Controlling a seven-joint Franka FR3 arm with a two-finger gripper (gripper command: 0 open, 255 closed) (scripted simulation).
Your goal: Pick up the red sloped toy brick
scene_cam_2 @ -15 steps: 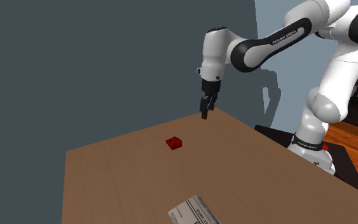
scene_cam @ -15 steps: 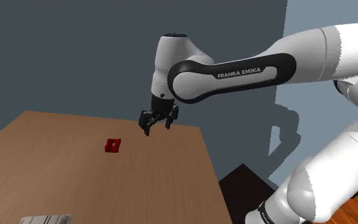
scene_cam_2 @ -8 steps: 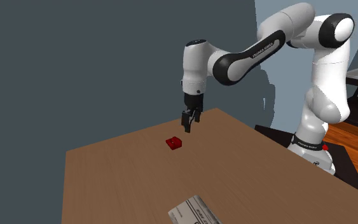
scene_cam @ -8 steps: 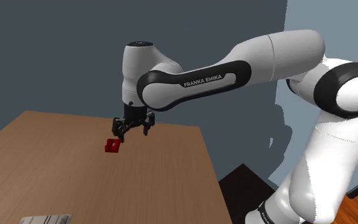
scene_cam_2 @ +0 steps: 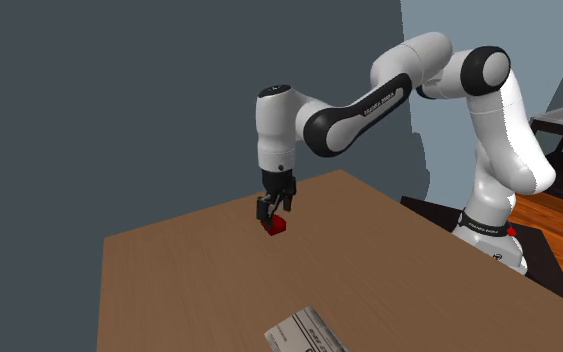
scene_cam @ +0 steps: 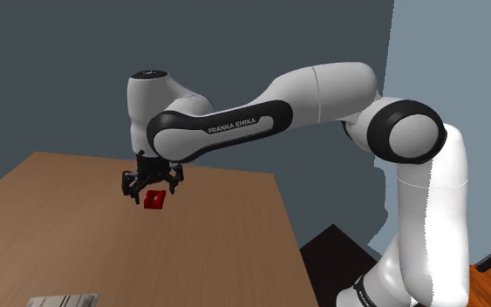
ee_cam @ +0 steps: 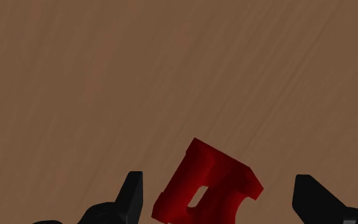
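Fingers apart, the hand (ee_cam: 219, 183) hangs over the brick (scene_cam: 155, 200), which lies toward twelve o'clock on the tabletop (scene_cam: 217, 253) in the shoulder view. It sits skewed between the fingers, so closing could catch a corner and twist it free.

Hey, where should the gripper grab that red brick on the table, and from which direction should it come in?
Probably from straight above: the red brick lies low on the table, just below the open gripper. Clamp its two straight, parallel side faces, not the sloped one. It sits skewed to the jaws, so a wrist turn should square them first.
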